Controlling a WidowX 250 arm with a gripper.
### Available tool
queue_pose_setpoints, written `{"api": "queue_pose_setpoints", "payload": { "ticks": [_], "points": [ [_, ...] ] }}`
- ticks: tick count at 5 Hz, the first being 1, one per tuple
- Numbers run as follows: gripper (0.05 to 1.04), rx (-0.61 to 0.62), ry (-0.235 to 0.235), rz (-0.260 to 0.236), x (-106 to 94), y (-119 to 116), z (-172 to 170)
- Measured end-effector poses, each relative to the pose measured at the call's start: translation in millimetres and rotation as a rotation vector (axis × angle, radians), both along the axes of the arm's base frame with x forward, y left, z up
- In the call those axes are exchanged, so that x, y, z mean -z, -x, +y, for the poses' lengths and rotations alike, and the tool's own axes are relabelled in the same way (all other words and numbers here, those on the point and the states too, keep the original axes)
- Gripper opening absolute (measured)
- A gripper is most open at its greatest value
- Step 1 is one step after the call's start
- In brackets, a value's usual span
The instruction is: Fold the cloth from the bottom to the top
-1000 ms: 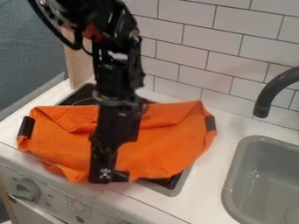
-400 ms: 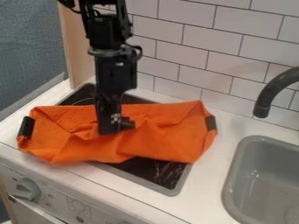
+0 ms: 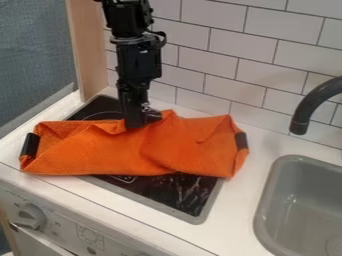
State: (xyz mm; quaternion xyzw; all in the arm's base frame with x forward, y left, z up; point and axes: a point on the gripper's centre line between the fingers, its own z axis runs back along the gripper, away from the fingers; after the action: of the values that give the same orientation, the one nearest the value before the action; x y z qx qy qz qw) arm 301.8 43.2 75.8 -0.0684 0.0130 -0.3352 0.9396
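Moving rearward, the pincer (image 3: 143, 121) has drawn back the front of the cloth (image 3: 120, 152).

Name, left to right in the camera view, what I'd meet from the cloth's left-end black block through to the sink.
Left black block on the orange cloth → black gripper → right black block → gray sink basin

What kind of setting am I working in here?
Probably a toy kitchen: a dark stovetop under the orange cloth, a grey sink with a faucet, and a tiled wall.
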Motion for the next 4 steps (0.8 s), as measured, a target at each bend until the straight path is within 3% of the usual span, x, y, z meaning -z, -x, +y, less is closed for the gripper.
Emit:
{"api": "queue_pose_setpoints", "payload": {
  "ticks": [2, 4],
  "points": [
    [0.055, -0.07, -0.029, 0.016, 18.9, -33, 13],
    [0.078, -0.136, -0.049, 0.018, 29.3, -48, 31]
  ]
}}
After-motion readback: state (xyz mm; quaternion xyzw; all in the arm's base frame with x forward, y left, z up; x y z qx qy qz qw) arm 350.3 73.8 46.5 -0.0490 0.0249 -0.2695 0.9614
